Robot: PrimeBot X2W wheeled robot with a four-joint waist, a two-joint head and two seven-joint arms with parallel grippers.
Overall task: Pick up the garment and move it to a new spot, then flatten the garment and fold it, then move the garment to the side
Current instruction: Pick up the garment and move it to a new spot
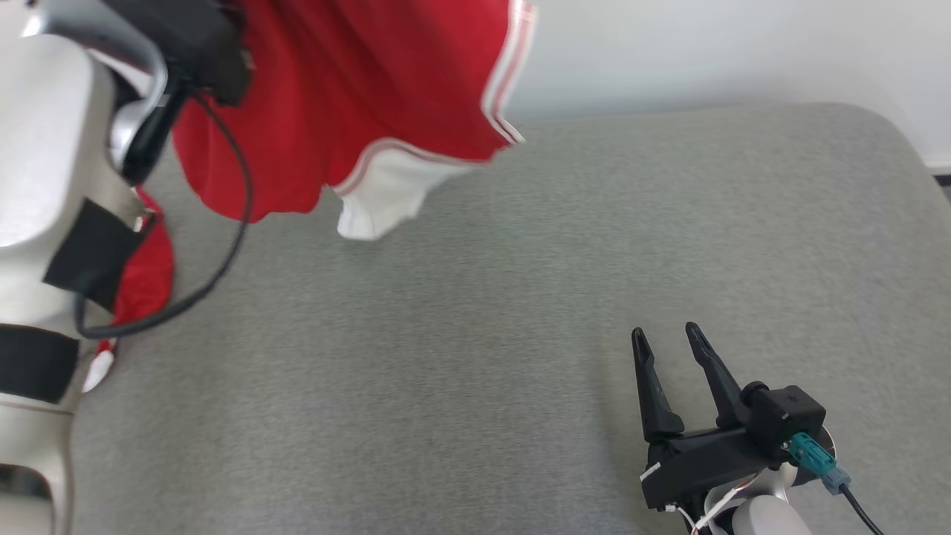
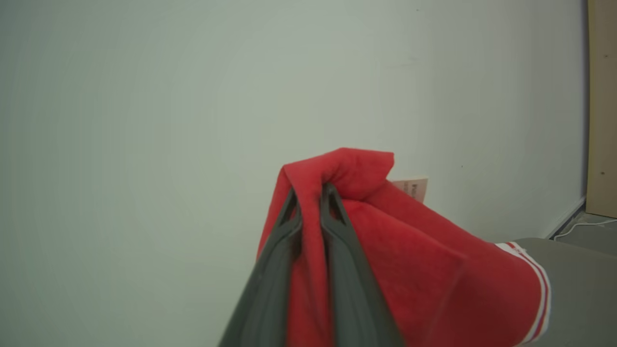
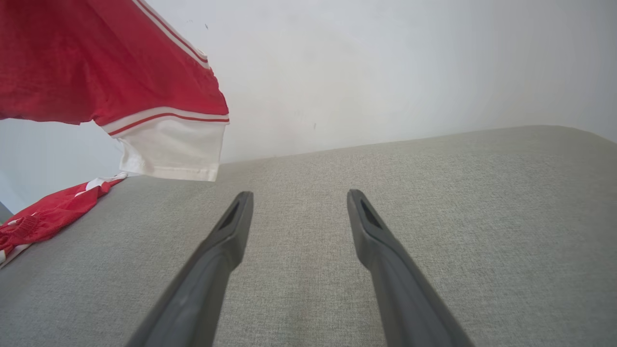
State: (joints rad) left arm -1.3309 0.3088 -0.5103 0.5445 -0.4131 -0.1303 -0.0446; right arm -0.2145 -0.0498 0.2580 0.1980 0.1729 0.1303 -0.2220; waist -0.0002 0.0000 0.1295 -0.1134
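Cloth is what catches the eye first: a red mesh garment with white panels and thin red-and-white striped trim (image 1: 356, 96) hangs in the air above the far left part of the grey woven upholstered surface (image 1: 475, 334). It is lifted clear there. Its lowest white panel dangles just over the grey weave, and I cannot tell whether it brushes it.

The left gripper (image 2: 311, 191) has its two long dark fingers pressed close together, with a bunched fold of the red fabric pinched between them. The fold bulges up over the fingertips, and a small pale printed label (image 2: 412, 188) pokes out just beside it. The rest of the garment drapes down from that grip. The pale left forearm (image 1: 44, 148) stands tall along the surface's left edge, with a black cable (image 1: 241, 200) looping down from it in front of the cloth.

More red cloth with white trim (image 3: 43, 217) lies crumpled on the surface at its left edge, partly behind the forearm; whether it joins the lifted piece I cannot tell.

The right gripper (image 1: 665, 330) sits low near the surface's near right corner, well apart from the garment. Its fingers are spread wide with nothing between them, pointing toward the far edge and the plain white wall (image 1: 706, 52) behind it.
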